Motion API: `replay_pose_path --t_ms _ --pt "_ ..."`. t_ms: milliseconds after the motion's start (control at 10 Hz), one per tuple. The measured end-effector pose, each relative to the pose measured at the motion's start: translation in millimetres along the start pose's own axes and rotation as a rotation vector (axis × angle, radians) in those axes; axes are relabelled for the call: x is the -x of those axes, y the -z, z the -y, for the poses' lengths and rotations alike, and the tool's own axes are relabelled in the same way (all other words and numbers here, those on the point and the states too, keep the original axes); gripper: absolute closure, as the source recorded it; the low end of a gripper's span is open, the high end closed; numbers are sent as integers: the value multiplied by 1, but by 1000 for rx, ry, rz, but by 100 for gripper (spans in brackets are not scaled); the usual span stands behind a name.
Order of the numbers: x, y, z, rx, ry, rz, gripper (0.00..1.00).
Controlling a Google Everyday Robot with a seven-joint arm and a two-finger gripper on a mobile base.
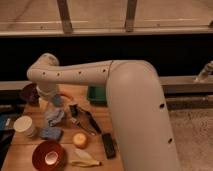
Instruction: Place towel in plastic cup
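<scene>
A crumpled pale blue-grey towel [54,116] lies on the wooden table [107,125], left of middle. A white plastic cup [24,126] stands upright near the table's left edge, to the left of the towel and a little nearer the front. My gripper [52,101] hangs from the white arm's wrist directly above the towel, well clear of it. The big white arm [125,95] crosses the view from the lower right and hides the right part of the table.
A blue sponge [50,133] lies in front of the towel. A red bowl [48,154], an orange fruit [80,140], a banana [82,161] and a black device [108,145] sit near the front. A dark bowl [29,93], a green bin [98,94] and black tools [82,118] are further back.
</scene>
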Motion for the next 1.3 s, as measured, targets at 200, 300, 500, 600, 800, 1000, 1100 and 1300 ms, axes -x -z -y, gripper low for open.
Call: replay_pose_path --t_ms 200,300,500,600,800,1000,1100,1300 --pt "2 -10 1 20 -3 -5 34" --pt "6 -26 -3 54 -14 -4 34" --pt "-1 -57 -2 98 -62 -7 34" --pt "-8 -72 0 118 -101 -9 34" --pt "-14 -82 0 125 -140 -17 34" --pt "-17 -93 1 111 -159 -58 34" --pt "-18 -102 1 104 -158 -95 34" --pt "-21 -125 4 76 -155 -205 34"
